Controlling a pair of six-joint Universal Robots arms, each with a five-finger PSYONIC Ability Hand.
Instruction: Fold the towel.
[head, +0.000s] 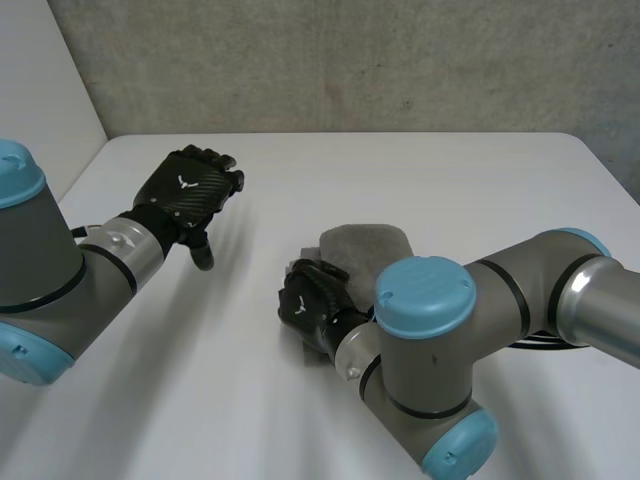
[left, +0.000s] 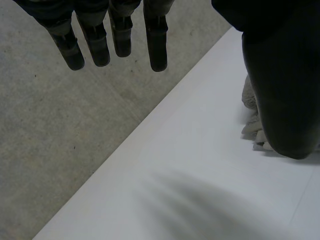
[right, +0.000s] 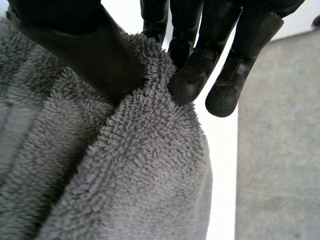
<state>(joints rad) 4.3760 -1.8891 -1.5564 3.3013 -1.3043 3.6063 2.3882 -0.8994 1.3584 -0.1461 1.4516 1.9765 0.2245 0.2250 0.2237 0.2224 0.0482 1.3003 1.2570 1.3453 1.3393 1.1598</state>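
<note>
Pinching a raised ridge of the grey terry towel (right: 140, 170), our right hand (head: 312, 300) has its thumb (right: 95, 60) pressed on one side of the fold and its fingertips (right: 192, 85) on the other, with the looped pile bunched up between them. The towel is a thick, soft, rounded bundle lying on the smooth white table (head: 420, 170), under and just beyond that hand's palm. Our left hand (head: 190, 188) hovers above the table, well apart from the towel, its black fingers (left: 95, 47) straight, side by side and holding nothing. Past its fingertips we see rough, speckled grey concrete (left: 60, 130).
</note>
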